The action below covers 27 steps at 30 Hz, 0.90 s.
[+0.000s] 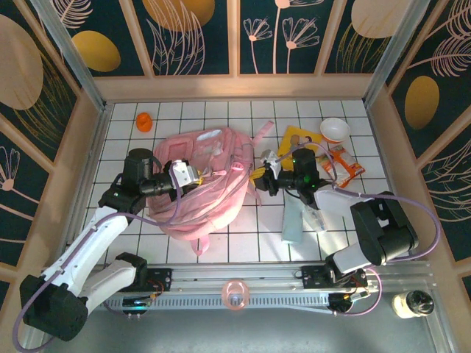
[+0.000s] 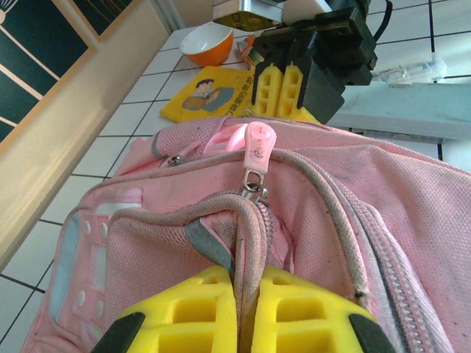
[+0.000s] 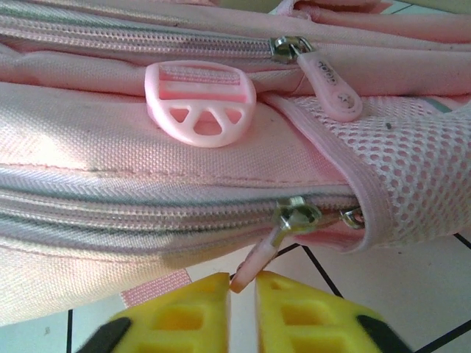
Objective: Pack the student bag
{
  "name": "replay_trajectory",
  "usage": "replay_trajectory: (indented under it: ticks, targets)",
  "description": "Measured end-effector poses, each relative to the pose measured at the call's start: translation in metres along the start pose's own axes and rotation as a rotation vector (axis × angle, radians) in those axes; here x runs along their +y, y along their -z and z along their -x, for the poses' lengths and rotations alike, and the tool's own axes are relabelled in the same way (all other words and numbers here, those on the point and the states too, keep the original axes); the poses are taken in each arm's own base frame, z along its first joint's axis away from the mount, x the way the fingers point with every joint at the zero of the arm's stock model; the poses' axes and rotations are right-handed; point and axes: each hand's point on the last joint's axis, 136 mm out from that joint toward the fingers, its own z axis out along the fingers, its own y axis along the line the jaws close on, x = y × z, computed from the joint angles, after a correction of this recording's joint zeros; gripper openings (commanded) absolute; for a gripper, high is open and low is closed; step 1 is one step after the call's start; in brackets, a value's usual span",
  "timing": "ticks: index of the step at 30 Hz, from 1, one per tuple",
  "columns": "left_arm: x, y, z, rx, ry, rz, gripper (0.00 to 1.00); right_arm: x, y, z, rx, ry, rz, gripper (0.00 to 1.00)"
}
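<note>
Centrally on the tiled table (image 1: 254, 244), the student bag (image 1: 213, 184) lies flat, its contents hidden. The left gripper (image 2: 246, 283) has its jaws pressed together on a fold of the bag's zip edge. The right gripper (image 3: 243, 287) has its jaws slightly open at the tip of a zip pull (image 3: 259, 257) on the bag's side facing the right edge. A bowl (image 1: 335, 130) stands upright near the far right corner.

Pale pink student bag (image 1: 212, 197), white gridded table (image 1: 221, 114)
</note>
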Motion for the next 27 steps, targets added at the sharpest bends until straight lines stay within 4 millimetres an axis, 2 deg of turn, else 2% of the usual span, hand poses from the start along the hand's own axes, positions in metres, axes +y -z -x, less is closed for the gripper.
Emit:
replay_trajectory:
  ticks: [3, 7, 9, 14, 16, 21, 27]
  targets:
    - [-0.001, 0.000, -0.001, 0.001, 0.002, -0.002, 0.00, -0.004, -0.001, 0.002, -0.002, -0.010, 0.000, 0.35]
    - [-0.002, -0.001, -0.002, 0.000, 0.003, -0.005, 0.00, -0.012, -0.003, 0.001, -0.006, -0.034, -0.001, 0.37]
    - [-0.002, -0.001, -0.002, 0.000, 0.003, -0.005, 0.00, -0.016, -0.004, 0.001, -0.009, -0.040, 0.000, 0.33]
    - [-0.001, -0.001, -0.002, -0.001, 0.001, 0.000, 0.00, -0.022, -0.008, 0.002, -0.010, -0.064, 0.010, 0.07]
    - [0.001, -0.001, -0.004, -0.001, -0.002, 0.020, 0.00, -0.023, -0.007, 0.003, -0.011, -0.064, 0.009, 0.01]
    - [0.013, -0.001, -0.009, 0.024, 0.006, 0.093, 0.00, -0.023, -0.006, 0.003, -0.008, -0.068, 0.007, 0.00]
    - [0.037, -0.001, -0.010, 0.042, 0.032, 0.208, 0.00, -0.017, -0.005, 0.003, 0.032, -0.100, 0.009, 0.00]
